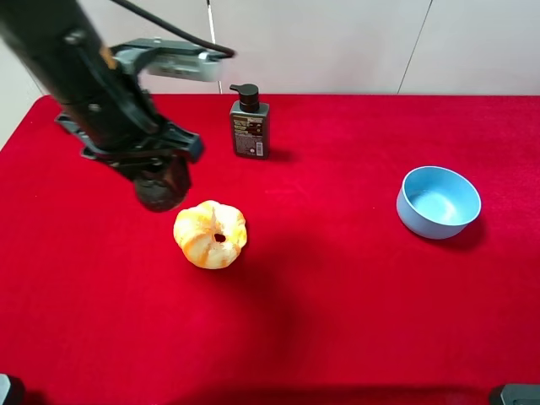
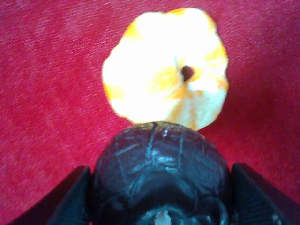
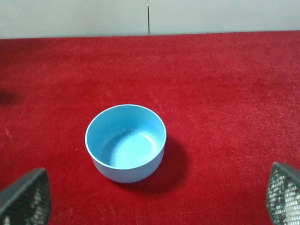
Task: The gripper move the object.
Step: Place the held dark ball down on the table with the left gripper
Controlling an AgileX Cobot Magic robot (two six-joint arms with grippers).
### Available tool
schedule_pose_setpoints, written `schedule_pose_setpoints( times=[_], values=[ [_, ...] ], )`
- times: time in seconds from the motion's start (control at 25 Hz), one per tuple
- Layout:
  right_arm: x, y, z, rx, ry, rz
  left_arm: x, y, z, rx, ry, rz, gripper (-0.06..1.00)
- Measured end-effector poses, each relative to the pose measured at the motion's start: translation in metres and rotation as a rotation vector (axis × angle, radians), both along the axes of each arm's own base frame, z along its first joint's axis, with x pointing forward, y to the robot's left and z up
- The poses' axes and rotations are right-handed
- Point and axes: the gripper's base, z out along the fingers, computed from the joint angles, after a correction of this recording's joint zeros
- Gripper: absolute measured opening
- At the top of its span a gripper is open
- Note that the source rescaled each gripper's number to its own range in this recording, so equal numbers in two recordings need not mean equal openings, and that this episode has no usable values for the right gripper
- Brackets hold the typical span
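The object (image 2: 159, 164), a dark ball, was held between the jaws of the left gripper (image 2: 161, 201), which were pressed against its two sides. An orange pumpkin-shaped thing (image 1: 210, 234) was seen on the red cloth (image 1: 354, 304) just ahead of that claw; whether it touched the object could not be told. A pump bottle (image 1: 250, 125) stood farther off. The right gripper (image 3: 152, 206) was spread wide and held nothing, with a blue bowl (image 3: 125, 143) ahead of it.

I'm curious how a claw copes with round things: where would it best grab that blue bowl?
Likely the rim of the bowl, from straight above: one finger inside, one outside. It stands upright, empty, mouth open, and its thin wall pinches easier than the round, sloping outside.
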Motion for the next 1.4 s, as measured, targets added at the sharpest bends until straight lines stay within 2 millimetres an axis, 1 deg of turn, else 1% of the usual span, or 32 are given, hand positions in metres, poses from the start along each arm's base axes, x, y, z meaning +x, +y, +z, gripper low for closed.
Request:
schedule_pose_setpoints(
  times=[0.04,0.08,0.12,0.6,0.88,1.2,1.4],
  values=[
    [0.000,0.000,0.000,0.000,0.000,0.000,0.002,-0.005,0.000,-0.001,-0.002,-0.011,0.00],
    [0.000,0.000,0.000,0.000,0.000,0.000,0.002,-0.005,0.000,-0.001,-0.002,-0.011,0.00],
    [0.000,0.000,0.000,0.000,0.000,0.000,0.005,-0.017,-0.002,-0.001,-0.001,-0.034,0.00],
    [0.000,0.000,0.000,0.000,0.000,0.000,0.021,-0.079,-0.010,0.013,-0.015,-0.149,0.00],
    [0.000,0.000,0.000,0.000,0.000,0.000,0.031,-0.118,-0.022,0.012,-0.016,-0.203,0.00],
    [0.000,0.000,0.000,0.000,0.000,0.000,0.039,-0.155,-0.032,0.015,-0.012,-0.249,0.00],
    [0.000,0.000,0.000,0.000,0.000,0.000,0.041,-0.169,-0.038,0.014,-0.009,-0.267,0.00]
  ],
)
